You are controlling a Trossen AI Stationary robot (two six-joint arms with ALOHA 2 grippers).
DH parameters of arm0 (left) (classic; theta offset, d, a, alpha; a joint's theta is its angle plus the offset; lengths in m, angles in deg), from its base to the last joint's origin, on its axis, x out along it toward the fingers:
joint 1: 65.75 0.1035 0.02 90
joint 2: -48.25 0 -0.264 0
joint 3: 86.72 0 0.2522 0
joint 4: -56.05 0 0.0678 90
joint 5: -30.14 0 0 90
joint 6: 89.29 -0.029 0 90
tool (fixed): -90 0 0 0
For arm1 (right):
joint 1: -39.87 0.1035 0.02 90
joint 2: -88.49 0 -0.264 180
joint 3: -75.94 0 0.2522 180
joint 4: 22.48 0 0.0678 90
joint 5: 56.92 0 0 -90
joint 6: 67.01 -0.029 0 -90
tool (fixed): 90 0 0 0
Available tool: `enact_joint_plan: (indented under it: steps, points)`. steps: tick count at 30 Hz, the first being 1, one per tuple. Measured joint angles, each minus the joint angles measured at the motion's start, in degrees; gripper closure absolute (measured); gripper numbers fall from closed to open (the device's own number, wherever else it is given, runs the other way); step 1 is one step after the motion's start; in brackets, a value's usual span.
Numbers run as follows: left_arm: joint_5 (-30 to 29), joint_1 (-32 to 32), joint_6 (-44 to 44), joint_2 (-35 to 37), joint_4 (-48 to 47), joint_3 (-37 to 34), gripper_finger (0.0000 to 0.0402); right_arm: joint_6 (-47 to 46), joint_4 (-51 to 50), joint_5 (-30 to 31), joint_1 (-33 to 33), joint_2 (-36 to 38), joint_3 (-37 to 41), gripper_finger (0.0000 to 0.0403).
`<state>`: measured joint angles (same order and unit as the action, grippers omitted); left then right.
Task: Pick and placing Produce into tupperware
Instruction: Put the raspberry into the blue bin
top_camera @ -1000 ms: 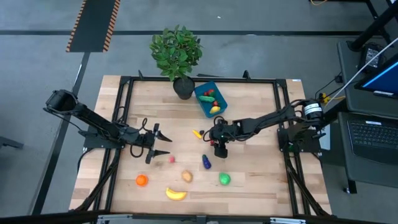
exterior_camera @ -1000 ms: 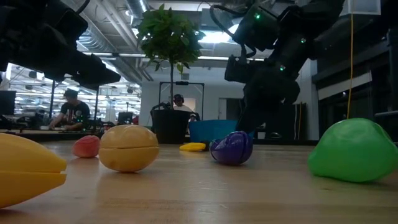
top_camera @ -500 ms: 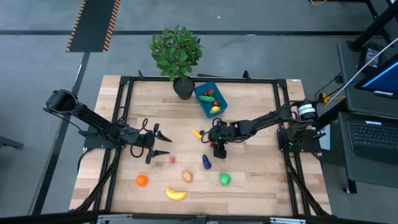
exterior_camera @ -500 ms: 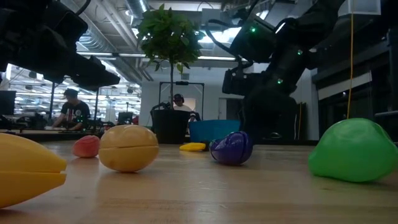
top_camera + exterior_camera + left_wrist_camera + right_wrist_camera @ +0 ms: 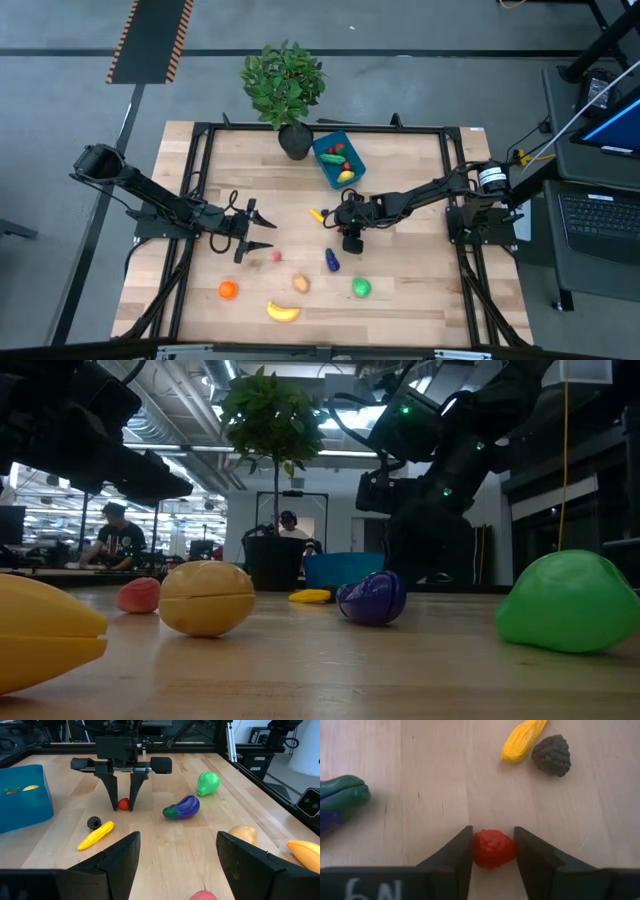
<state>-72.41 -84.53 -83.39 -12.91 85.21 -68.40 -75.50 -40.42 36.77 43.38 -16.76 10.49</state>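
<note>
My right gripper is down at the table's middle, shut on a small red berry. Next to it lie a yellow piece, a dark berry and the purple eggplant. The blue tupperware stands at the far middle with produce inside. My left gripper hovers open at the table's left, holding nothing. A green fruit, potato, banana, orange and a pink-red fruit rest on the table toward the near edge. My right gripper pinches the red berry's two opposite sides between its fingertips. The fingers come steeply from above, slanting in from the table's right. The berry sits on the wooden table top.
A potted plant stands at the far edge, left of the tupperware. A black metal frame runs around the table top. Bare wood lies between the berry and the tupperware. People sit in the room behind the table.
My right gripper has sunk a little toward the table over the red berry, then kept still.
</note>
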Motion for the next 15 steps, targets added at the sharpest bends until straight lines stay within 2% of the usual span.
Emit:
enact_joint_plan:
  steps: [2, 9, 15]
  points:
    - [0.00, -0.01, 0.01, 0.00, 0.00, 0.00, 0.0149, 0.01, -0.05, -0.01, 0.00, 0.00, 0.00, 0.0286]
    - [0.00, -0.01, 0.01, 0.00, 0.00, 0.00, 0.0149, 0.30, -0.22, -0.87, -0.04, 0.51, 0.09, 0.0284]
    - [-0.02, -0.01, 0.01, 0.00, 0.04, 0.00, 0.0149, 2.74, -2.27, -2.46, -0.27, 5.07, 0.37, 0.0288]
